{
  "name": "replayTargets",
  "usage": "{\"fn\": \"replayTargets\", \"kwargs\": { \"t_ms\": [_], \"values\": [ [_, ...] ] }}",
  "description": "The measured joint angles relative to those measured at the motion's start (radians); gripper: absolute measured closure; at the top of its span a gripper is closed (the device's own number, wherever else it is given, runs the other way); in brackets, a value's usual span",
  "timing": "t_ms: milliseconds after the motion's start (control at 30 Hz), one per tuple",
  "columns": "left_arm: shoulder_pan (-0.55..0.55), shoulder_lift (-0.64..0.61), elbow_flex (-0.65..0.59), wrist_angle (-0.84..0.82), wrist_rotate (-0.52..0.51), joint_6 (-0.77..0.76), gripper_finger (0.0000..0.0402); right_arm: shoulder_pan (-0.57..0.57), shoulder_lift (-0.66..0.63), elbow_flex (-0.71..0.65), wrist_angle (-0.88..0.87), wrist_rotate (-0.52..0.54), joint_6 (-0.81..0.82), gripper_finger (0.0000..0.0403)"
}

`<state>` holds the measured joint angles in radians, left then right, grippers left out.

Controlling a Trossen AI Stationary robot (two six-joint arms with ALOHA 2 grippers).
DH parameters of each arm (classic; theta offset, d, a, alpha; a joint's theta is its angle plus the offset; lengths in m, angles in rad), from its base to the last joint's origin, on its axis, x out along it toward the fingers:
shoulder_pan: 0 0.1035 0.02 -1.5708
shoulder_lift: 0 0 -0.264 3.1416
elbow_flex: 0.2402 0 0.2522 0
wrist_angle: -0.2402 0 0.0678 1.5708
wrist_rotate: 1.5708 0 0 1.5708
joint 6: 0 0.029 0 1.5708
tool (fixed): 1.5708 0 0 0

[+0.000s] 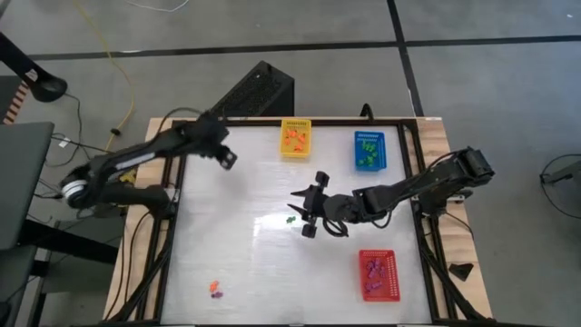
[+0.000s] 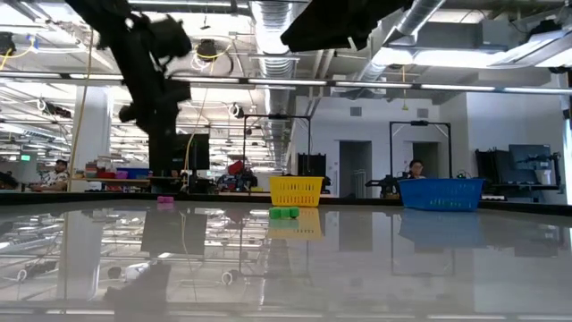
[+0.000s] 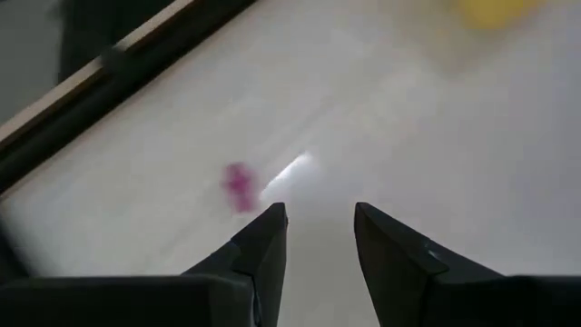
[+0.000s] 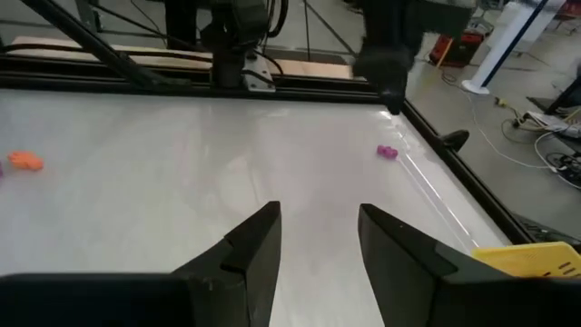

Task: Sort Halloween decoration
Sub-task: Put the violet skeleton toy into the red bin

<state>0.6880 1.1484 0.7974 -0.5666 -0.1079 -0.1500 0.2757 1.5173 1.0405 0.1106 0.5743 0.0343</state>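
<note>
high view: right gripper (image 1: pixel 307 211) mid-table, outstretched

Two baskets (image 1: pixel 295 138) are set side by side at the bench's (image 1: pixel 245 263) far edge; a third basket (image 1: pixel 379 274) is placed near the right edge, and trinkets (image 1: pixel 215 290) are found front-left.

1. Left arm reaches from the table's (image 1: pixel 272 272) left edge toward its far side; left gripper (image 1: pixel 225 156) hangs above the far-left part, fingers (image 3: pixel 263 250) parted, nothing between.
2. Right arm stretches from the right edge to table centre; right gripper (image 1: pixel 304 211) raised, fingers (image 4: pixel 259 245) apart, empty.
</note>
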Motion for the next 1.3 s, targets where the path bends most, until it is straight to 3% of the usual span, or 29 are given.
{"fn": "replayTargets", "kwargs": {
  "t_ms": [167, 367, 567, 667, 833, 1100, 1300],
  "values": [
    [0.153, 0.153, 0.031, 0.001, 0.072, 0.025, 0.0283, 0.003, 0.000, 0.000, -0.033, 0.000, -0.002, 0.0225],
    [0.223, 0.260, 0.044, -0.014, 0.138, 0.067, 0.0283, -0.004, 0.000, 0.000, -0.048, 0.000, -0.057, 0.0225],
    [0.164, 0.218, 0.043, -0.228, 0.425, 0.132, 0.0283, -0.021, 0.000, 0.000, -0.068, 0.000, -0.040, 0.0225],
    [0.020, 0.150, 0.004, -0.345, 0.511, 0.129, 0.0283, -0.025, 0.000, 0.000, -0.113, 0.000, -0.011, 0.0225],
    [-0.363, 0.024, -0.061, -0.324, 0.441, -0.084, 0.0283, -0.030, 0.000, 0.000, -0.127, 0.000, 0.000, 0.0225],
    [-1.089, 0.027, -0.083, 0.040, 0.371, -0.269, 0.0283, -0.030, 0.000, 0.000, -0.080, 0.000, -0.007, 0.0225],
    [-1.451, 0.115, -0.083, 0.335, 0.136, -0.302, 0.0283, -0.038, 0.000, 0.000, -0.066, 0.000, -0.017, 0.0225]
  ]
}}
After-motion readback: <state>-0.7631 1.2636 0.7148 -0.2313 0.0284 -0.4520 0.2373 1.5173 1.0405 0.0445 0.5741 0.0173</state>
